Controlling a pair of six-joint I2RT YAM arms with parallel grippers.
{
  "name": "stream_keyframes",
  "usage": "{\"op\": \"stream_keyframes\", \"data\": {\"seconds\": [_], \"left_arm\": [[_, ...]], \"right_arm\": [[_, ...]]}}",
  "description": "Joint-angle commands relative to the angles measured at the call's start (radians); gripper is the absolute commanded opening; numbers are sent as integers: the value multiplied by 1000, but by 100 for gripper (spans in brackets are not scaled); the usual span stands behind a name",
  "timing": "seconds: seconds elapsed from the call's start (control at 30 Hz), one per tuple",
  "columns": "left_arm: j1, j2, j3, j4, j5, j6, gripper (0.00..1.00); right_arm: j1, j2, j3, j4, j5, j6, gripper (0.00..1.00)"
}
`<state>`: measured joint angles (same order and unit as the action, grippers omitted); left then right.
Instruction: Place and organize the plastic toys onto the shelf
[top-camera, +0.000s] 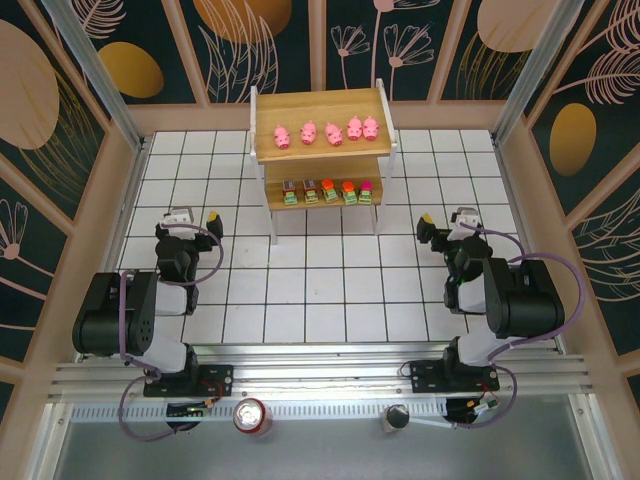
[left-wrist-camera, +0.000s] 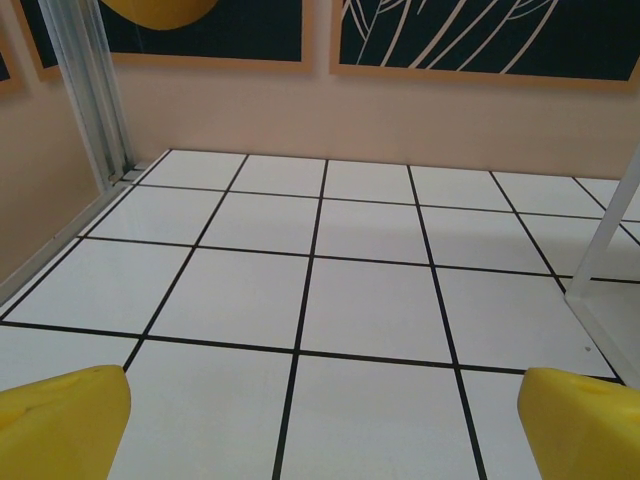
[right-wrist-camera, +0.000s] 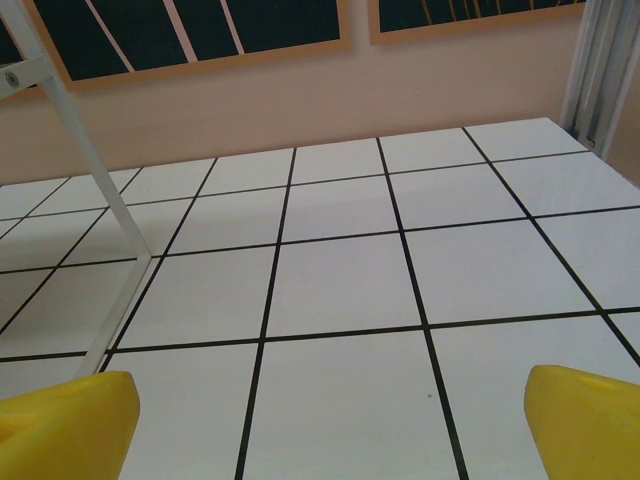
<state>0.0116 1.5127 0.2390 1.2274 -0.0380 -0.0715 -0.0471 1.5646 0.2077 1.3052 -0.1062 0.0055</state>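
Overhead view: white tiled tabletop (top-camera: 330, 290) w/ black grid lines. At 12 o'clock stands the small two-tier shelf (top-camera: 320, 152), light wooden boards on thin white legs. Five tiny pink plastic pig figures (top-camera: 325, 131) sit in a row on its top board. Five tiny blocky plastic pieces (top-camera: 328, 190), green bases w/ grey, orange or magenta tops, line the lower board. Sorting looks finished, as far as you can judge.

Your left tool (top-camera: 195, 217) at approx. 9 o'clock and right tool (top-camera: 445, 222) at 3 o'clock have jaws spread wide and hold nothing. Yellow fingertips (left-wrist-camera: 70, 420) hang over bare tiles, well apart from the toys.

Risk: swing either arm inward and a finger could clip a white shelf leg (left-wrist-camera: 600, 240), jolting the rack so the light toys tip off. Reaching in to tidy could also topple neighbours, since they stand close together.
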Motion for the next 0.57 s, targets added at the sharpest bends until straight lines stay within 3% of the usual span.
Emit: {"op": "stream_keyframes", "data": {"seconds": [0.0,0.53], "left_arm": [[7,8,0,38,-10,-10,99],[7,8,0,40,-9,-11,99]], "right_arm": [[-4,4,-1,52,0,1,99],[24,3,-9,67,81,-10,99]]}}
